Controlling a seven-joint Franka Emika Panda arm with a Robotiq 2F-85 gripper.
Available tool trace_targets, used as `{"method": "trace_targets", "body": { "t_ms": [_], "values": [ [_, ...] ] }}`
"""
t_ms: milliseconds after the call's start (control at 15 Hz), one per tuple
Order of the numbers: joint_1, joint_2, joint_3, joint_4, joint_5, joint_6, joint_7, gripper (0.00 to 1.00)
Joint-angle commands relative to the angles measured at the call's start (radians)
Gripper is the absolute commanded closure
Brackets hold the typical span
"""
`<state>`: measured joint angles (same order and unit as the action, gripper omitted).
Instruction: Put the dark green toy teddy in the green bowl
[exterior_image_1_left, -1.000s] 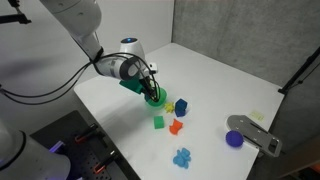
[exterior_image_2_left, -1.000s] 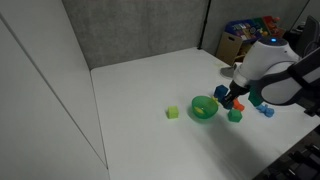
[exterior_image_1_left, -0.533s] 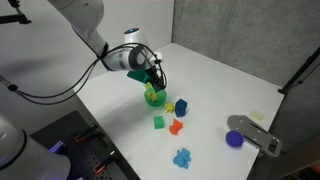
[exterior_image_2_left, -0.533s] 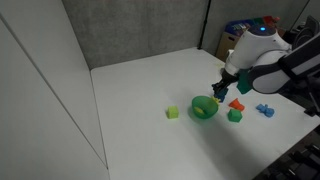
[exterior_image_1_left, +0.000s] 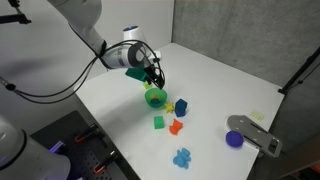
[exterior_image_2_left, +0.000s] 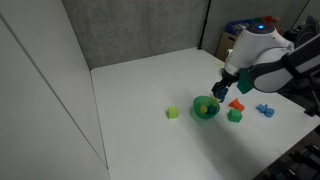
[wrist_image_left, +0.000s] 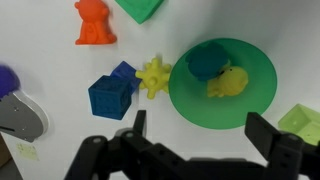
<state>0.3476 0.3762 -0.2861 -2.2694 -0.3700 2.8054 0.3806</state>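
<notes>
Gripper: the black two-finger gripper (wrist_image_left: 198, 128) is hanging above the white tabletop (exterior_image_1_left: 220, 80), spread wide and gripping nothing. In the wrist view its fingers (wrist_image_left: 135, 125) are reaching in from the bottom edge, one on either side of the bowl's near rim.

Arm: the white robot arm (exterior_image_1_left: 125, 55) is leaning in over the table, carrying the gripper (exterior_image_1_left: 155, 75) just over the bowl in both exterior views (exterior_image_2_left: 222, 90).

Task toy: the tiny dark teal-green lumpy toy teddy (wrist_image_left: 206, 62) is lying inside the bowl, near its upper-left inner wall in the wrist view.

Bowl: the small round bright green bowl (wrist_image_left: 250, 105) with a paler inside is sitting upright on the table (exterior_image_1_left: 155, 98) (exterior_image_2_left: 204, 110).

Bowl companion: a small yellow toy figure (wrist_image_left: 228, 84) is resting in the bowl right beside the teddy.

Just outside the bowl: a yellow spiky toy (wrist_image_left: 154, 76) is lying close to the rim, with a dark blue cube (wrist_image_left: 110, 95) next to it.

Farther out: an orange toy figure (wrist_image_left: 92, 22) and a green block (exterior_image_1_left: 158, 122) are lying apart from the bowl. A light green cube (exterior_image_2_left: 172, 113) is sitting on the bowl's other side.

Far pieces: a light blue toy (exterior_image_1_left: 182, 157) and a purple ball (exterior_image_1_left: 234, 139) are lying well apart from the bowl.
</notes>
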Motion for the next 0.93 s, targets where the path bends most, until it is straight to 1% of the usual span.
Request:
{"method": "trace_targets", "body": {
  "t_ms": [0, 200, 333, 533, 667, 867],
  "values": [
    [-0.079, -0.127, 0.08, -0.073, 0.045, -0.063, -0.062, 0.0],
    [-0.134, -0.208, 0.134, -0.119, 0.076, -0.104, -0.093, 0.0],
    [-0.178, -0.275, 0.176, -0.154, 0.123, -0.147, -0.132, 0.0],
    [-0.238, -0.376, 0.234, -0.195, 0.257, -0.243, -0.249, 0.0],
    [-0.262, -0.439, 0.246, -0.208, 0.315, -0.313, -0.3, 0.0],
    [-0.288, -0.525, 0.247, -0.202, 0.364, -0.455, -0.351, 0.0]
  ]
}}
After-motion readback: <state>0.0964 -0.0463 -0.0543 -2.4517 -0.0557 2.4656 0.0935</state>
